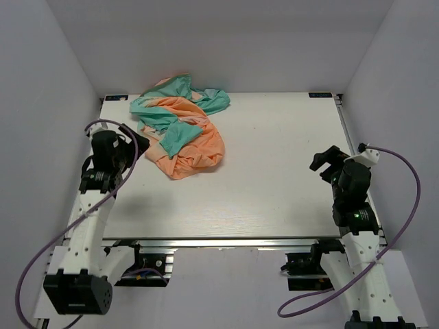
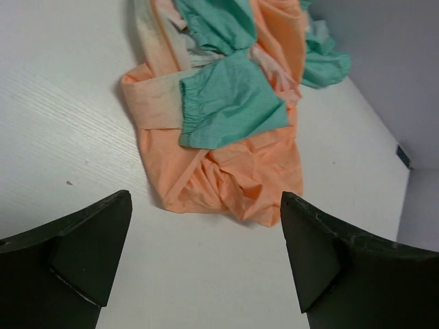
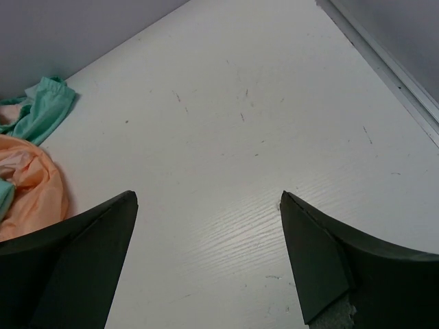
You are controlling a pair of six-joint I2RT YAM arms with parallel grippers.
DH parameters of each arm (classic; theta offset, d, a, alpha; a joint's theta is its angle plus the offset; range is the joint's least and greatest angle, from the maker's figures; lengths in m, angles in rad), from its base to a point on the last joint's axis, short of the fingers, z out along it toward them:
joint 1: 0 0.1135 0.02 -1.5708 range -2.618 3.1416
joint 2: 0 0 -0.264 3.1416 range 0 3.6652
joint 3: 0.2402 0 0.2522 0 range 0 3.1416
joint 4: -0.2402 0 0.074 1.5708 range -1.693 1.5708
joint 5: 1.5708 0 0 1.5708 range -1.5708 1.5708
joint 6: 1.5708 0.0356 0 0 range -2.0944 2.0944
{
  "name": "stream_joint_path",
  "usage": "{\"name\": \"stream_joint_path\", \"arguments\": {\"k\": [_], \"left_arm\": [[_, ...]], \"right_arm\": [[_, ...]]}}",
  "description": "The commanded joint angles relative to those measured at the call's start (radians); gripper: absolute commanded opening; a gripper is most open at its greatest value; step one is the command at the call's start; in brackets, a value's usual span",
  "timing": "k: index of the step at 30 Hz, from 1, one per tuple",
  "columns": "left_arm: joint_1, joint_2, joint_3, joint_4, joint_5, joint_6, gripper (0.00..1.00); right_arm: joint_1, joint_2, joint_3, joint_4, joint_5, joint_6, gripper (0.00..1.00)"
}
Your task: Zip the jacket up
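Left claw [image 1: 139, 142] stands wide open and empty over the left edge of the table [image 1: 274, 178]; the right claw [image 1: 324, 159] gapes empty too, over its right edge. The jacket [image 1: 185, 137] lies crumpled in a heap on the table's far left part, orange and teal folds tangled, one teal cuff on top

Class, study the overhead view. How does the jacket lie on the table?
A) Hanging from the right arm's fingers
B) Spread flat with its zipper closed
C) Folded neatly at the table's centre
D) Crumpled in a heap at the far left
D: the jacket is a bunched heap of orange and teal on the far-left part of the table, neither flat nor folded.
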Motion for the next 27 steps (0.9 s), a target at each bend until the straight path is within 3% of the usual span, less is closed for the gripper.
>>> {"name": "stream_joint_path", "arguments": {"k": [1,5,8,11,18,20,24,27], "left_arm": [[0.002,0.088,0.006,0.043,-0.052,-0.019,0.98],[0.002,0.204,0.029,0.048,-0.100,-0.046,0.98],[0.002,0.284,0.014,0.112,-0.083,-0.049,0.98],[0.002,0.370,-0.011,0.190,-0.071,-0.043,0.98],[0.005,0.600,0.060,0.299,-0.027,0.044,0.98],[0.005,0.667,0.075,0.345,-0.013,0.058,0.98],[0.005,0.787,0.130,0.333,-0.019,0.055,0.98],[0.005,0.878,0.189,0.362,0.010,0.069,0.98]], "right_arm": [[-0.002,-0.017,0.001,0.030,-0.004,-0.009,0.89],[-0.002,-0.077,-0.059,0.049,0.000,0.032,0.89],[-0.002,-0.069,-0.043,0.040,-0.033,-0.034,0.89],[-0.002,0.036,0.025,-0.026,-0.107,-0.078,0.89],[0.016,0.241,0.030,0.062,-0.419,-0.130,0.89],[0.067,0.309,0.052,0.084,-0.377,-0.135,0.89],[0.319,0.461,0.127,0.151,-0.157,-0.164,0.89],[0.496,0.658,0.238,0.206,-0.151,-0.176,0.89]]}}
